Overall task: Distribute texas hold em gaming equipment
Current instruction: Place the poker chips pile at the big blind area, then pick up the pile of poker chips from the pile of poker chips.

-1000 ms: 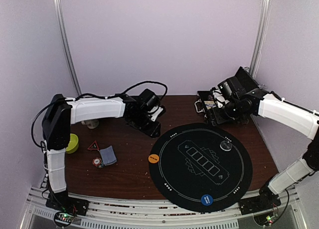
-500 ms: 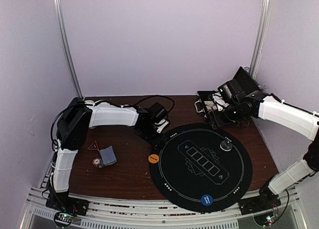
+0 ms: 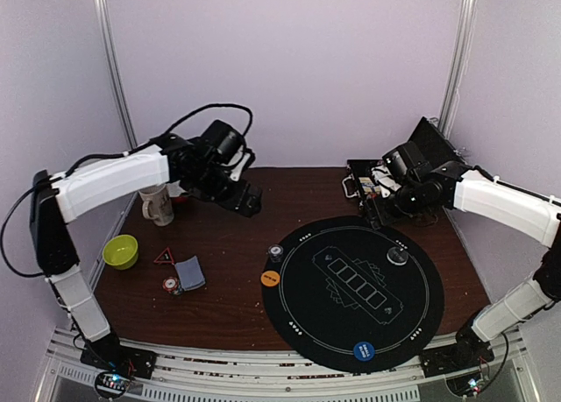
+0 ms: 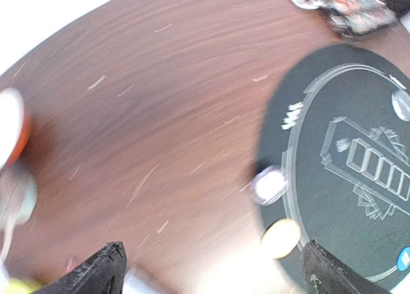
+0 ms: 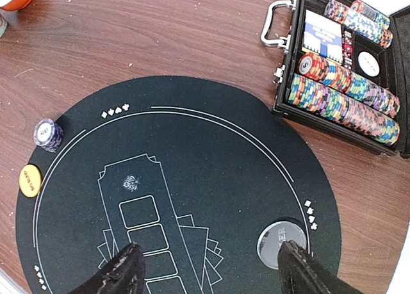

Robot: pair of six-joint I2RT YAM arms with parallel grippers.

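A small stack of poker chips (image 3: 275, 252) (image 5: 48, 134) stands on the left rim of the round black mat (image 3: 351, 310), just above an orange disc (image 3: 271, 278) (image 5: 29, 180). A blue disc (image 3: 364, 350) lies at the mat's near edge and a silvery disc (image 3: 397, 256) (image 5: 282, 239) at its right. My left gripper (image 3: 245, 201) (image 4: 211, 278) hangs open and empty over bare wood, left of the stack (image 4: 269, 184). My right gripper (image 3: 386, 201) (image 5: 208, 268) is open and empty above the mat, by the open chip case (image 3: 372, 187) (image 5: 346, 70). Grey-blue cards (image 3: 189, 272) and a loose chip (image 3: 171, 285) lie at the left.
A cream mug (image 3: 158, 205) stands at the back left under the left arm, with a green bowl (image 3: 120, 250) and a red triangle marker (image 3: 164, 257) nearer. The case holds rows of striped chips (image 5: 339, 102) and a blue card box (image 5: 320, 38).
My left gripper has opened and pulled back up and to the left, away from the mat. A small chip stack now stands on the mat's left rim where there was none.
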